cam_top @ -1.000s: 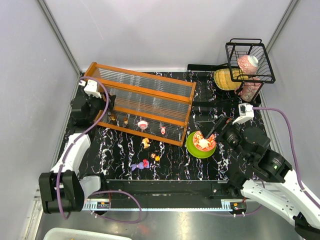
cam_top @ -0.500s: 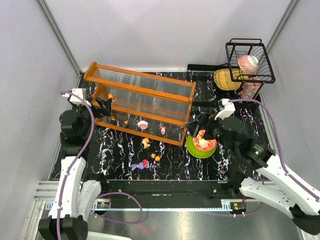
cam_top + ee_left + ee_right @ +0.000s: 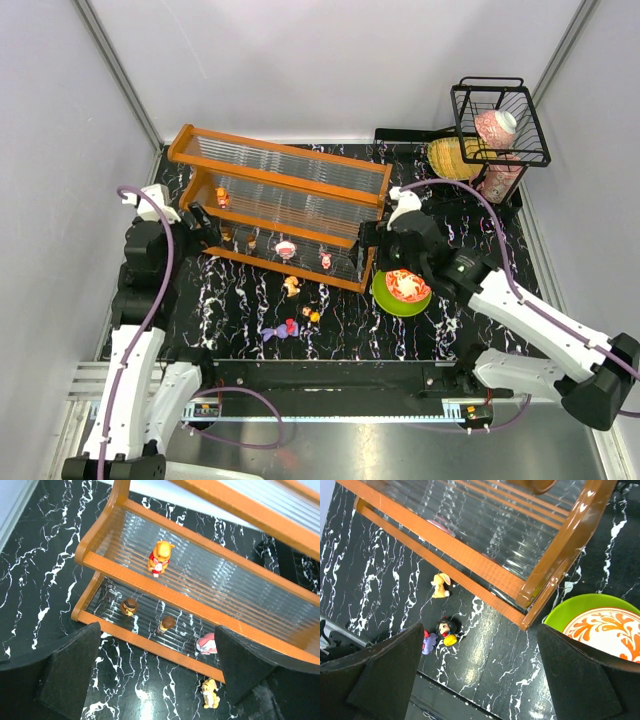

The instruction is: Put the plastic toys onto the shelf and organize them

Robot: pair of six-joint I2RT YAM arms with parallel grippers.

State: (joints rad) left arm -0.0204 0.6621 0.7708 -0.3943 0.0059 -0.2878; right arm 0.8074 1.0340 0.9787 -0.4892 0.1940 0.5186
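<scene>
Left wrist view: the left fingers point(image 3: 70, 672) are seen spread wide, with nothing between them, beside the shelf point(image 3: 120, 571). On its middle tier an orange bear toy point(image 3: 159, 557) is stood upright, and a brown-headed toy point(image 3: 129, 606) is seen on the lower tier. The right fingers point(image 3: 385, 675) are likewise spread and empty over the desk point(image 3: 365, 580), where a yellow rabbit toy point(image 3: 440, 586) is seen just beside the shelf.

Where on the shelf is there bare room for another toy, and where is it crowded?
Free: the middle tier, from the orange bear rightwards to the shelf's end. Crowded: the lower tier, where small toys line the front rail.
</scene>
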